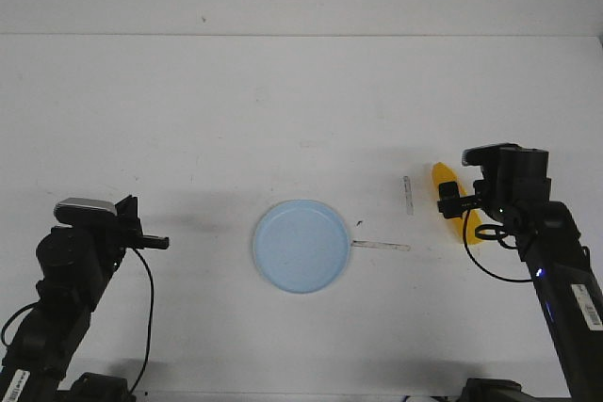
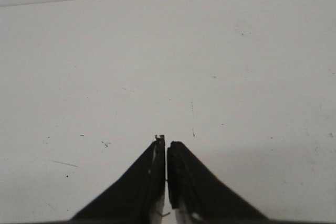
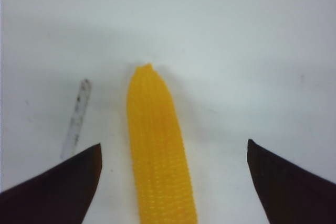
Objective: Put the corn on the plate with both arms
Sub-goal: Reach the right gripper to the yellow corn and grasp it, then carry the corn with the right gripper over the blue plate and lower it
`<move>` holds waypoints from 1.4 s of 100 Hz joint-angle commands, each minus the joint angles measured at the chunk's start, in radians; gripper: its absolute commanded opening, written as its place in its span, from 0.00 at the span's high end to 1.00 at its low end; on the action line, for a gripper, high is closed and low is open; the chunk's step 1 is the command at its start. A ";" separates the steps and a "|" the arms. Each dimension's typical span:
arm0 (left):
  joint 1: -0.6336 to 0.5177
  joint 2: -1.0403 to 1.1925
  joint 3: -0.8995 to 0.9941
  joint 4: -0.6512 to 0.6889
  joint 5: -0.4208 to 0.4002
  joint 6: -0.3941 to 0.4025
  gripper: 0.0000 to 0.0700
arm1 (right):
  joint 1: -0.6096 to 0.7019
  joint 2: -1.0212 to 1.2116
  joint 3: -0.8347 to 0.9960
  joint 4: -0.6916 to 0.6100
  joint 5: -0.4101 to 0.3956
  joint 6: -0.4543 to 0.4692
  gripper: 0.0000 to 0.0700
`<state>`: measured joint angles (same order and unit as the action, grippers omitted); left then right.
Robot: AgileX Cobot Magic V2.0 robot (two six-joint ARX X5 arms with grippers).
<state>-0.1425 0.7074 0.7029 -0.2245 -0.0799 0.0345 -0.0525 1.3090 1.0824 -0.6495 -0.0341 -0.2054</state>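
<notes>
The yellow corn (image 1: 441, 175) lies on the white table at the right, its tapered tip pointing away from me. My right gripper (image 1: 459, 206) is open and hangs over the corn's middle, hiding part of it. In the right wrist view the corn (image 3: 157, 150) runs lengthwise between the two spread fingers (image 3: 63, 182), nearer to one of them and touching neither. The pale blue plate (image 1: 301, 275) sits empty at the table's centre. My left gripper (image 1: 158, 243) is shut and empty at the left, well apart from the plate; the left wrist view (image 2: 166, 141) shows only bare table ahead of it.
Two thin clear strips lie flat on the table: one (image 1: 408, 195) just left of the corn, also in the right wrist view (image 3: 76, 119), the other (image 1: 382, 246) between plate and corn. The table's far edge meets a wall at the back.
</notes>
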 commanded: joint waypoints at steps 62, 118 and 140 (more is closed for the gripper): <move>-0.003 0.005 0.009 0.008 -0.002 0.006 1.00 | -0.010 0.284 0.011 0.013 -0.004 -0.140 0.14; -0.003 0.004 0.009 -0.021 -0.002 0.006 1.00 | -0.009 0.226 0.069 -0.040 0.036 -0.123 0.77; -0.003 0.004 0.009 -0.028 -0.002 0.006 1.00 | 0.051 0.099 0.152 -0.113 0.013 0.001 0.77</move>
<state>-0.1425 0.7074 0.7029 -0.2626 -0.0799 0.0345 -0.0292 1.4261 1.2118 -0.7467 -0.0029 -0.2783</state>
